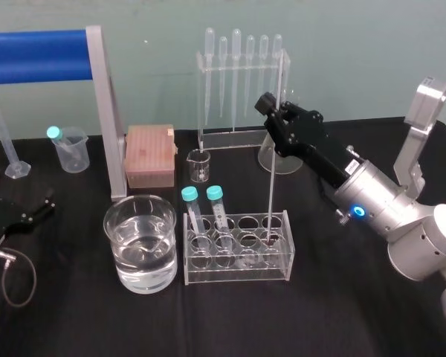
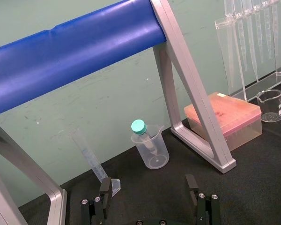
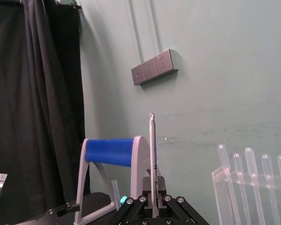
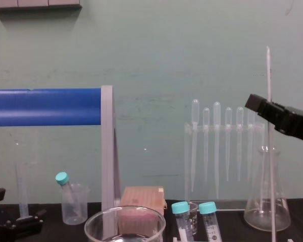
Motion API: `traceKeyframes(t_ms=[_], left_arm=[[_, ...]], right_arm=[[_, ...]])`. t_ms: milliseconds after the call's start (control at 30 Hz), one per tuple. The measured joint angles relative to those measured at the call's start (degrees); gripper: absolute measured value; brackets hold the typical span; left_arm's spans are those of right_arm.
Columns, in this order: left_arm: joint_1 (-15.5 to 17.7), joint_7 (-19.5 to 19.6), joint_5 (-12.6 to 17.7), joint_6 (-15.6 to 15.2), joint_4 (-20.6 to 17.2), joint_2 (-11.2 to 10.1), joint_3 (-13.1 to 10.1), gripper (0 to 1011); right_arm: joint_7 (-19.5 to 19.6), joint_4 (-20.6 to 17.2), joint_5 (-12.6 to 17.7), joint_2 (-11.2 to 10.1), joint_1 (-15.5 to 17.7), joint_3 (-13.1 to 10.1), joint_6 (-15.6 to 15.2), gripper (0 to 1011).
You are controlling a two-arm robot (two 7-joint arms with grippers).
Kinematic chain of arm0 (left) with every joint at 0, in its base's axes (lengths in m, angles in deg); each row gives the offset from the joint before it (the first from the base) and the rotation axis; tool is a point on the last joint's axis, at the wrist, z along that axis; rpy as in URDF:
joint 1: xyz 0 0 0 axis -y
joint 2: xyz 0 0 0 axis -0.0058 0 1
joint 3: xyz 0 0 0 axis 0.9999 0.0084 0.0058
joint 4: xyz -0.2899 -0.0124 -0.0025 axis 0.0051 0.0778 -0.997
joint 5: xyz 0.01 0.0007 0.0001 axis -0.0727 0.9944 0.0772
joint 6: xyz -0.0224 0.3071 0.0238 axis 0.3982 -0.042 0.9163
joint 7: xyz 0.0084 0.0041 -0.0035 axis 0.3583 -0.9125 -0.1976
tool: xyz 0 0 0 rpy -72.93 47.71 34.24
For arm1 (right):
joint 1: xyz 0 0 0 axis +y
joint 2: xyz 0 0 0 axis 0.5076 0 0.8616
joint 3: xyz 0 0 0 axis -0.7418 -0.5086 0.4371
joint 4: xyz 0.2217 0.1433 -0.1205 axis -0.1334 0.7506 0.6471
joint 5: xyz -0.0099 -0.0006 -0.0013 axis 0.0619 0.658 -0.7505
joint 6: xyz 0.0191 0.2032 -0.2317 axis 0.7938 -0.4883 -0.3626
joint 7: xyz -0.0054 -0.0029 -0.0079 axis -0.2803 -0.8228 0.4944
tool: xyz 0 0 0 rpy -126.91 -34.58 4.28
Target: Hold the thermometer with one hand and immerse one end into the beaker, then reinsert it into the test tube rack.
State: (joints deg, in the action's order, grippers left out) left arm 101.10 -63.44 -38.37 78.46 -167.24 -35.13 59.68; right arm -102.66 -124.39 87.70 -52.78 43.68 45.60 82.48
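Note:
The thermometer (image 1: 275, 149) stands nearly upright, its lower end down in a right-hand hole of the low clear test tube rack (image 1: 238, 274). My right gripper (image 1: 270, 104) is shut on its upper part; the rod (image 3: 152, 159) rises from between the fingers, and its tip (image 4: 268, 65) sticks out above the gripper (image 4: 267, 108). The large glass beaker (image 1: 141, 271), partly filled with water, sits just left of the rack. My left gripper (image 2: 148, 187) rests open and empty at the far left of the table (image 1: 33, 210).
Two teal-capped tubes (image 1: 208, 216) stand in the rack's left end. Behind it are a tall pipette stand (image 1: 241, 82), a conical flask (image 1: 279, 156), a small glass beaker (image 1: 199, 165) and a pink box (image 1: 150, 154). A blue roller on a grey frame (image 1: 104, 104) stands at the left.

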Motion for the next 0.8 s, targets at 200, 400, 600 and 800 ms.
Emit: traceKeyframes(t_ms=[200,400,600,800], left_arm=[[0.0,0.0,0.0,0.0,0.0,0.0,0.0,1008],[0.0,0.0,0.0,0.0,0.0,0.0,0.0,1008],[0.0,0.0,0.0,0.0,0.0,0.0,0.0,1008],[0.0,0.0,0.0,0.0,0.0,0.0,0.0,1009]], right_arm=[[0.3,0.8,0.0,0.0,0.3,0.1,-0.4,55],[0.9,1.1,-0.4,0.0,0.3,0.4,-1.1,55],[1.5,1.2,-0.8,-0.1,0.2,0.5,-1.5,55],[1.4,1.2,-0.8,-0.1,0.2,0.5,-1.5,55]])
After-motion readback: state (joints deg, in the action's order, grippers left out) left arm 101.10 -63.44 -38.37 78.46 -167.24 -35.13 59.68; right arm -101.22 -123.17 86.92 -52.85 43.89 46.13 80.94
